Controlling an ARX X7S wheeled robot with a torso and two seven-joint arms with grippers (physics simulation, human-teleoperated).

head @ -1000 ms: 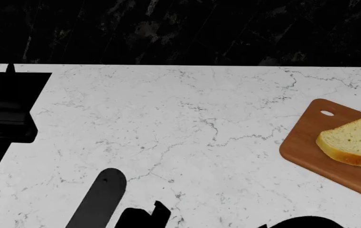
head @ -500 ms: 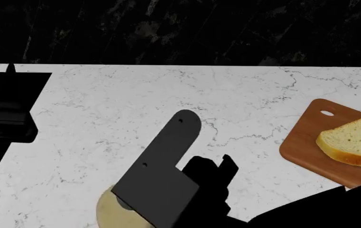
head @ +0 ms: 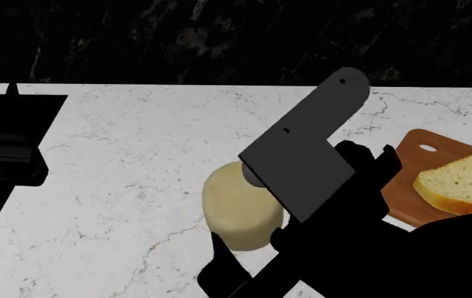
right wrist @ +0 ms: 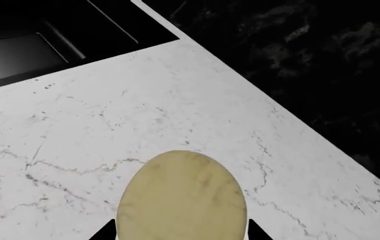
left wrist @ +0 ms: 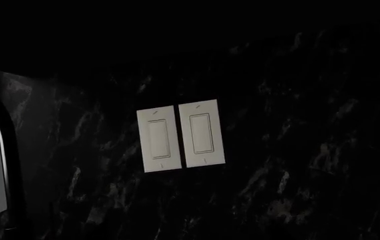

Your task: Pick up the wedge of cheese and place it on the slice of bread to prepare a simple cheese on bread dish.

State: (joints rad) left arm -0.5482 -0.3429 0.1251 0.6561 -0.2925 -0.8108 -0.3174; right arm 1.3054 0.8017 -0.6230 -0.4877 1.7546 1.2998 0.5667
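The wedge of cheese (head: 229, 208) is a pale yellow chunk held above the white marble counter, left of the board. My right gripper (head: 244, 225) is shut on it; a grey plate of the arm covers its upper right side. In the right wrist view the cheese (right wrist: 182, 197) fills the space between the two black fingertips (right wrist: 106, 231). The slice of bread (head: 461, 185) lies on the reddish-brown wooden board (head: 401, 186) at the right edge. My left gripper shows at the left edge of the head view.
A black stove (head: 4, 143) sits at the counter's left end and also shows in the right wrist view (right wrist: 36, 35). A dark stone wall runs behind the counter (head: 136, 155). The left wrist view faces that wall with two white switches (left wrist: 180, 135).
My right arm has come up from the lower edge and moved up and right towards the board, with the cheese in its gripper. The bread and board have not moved.
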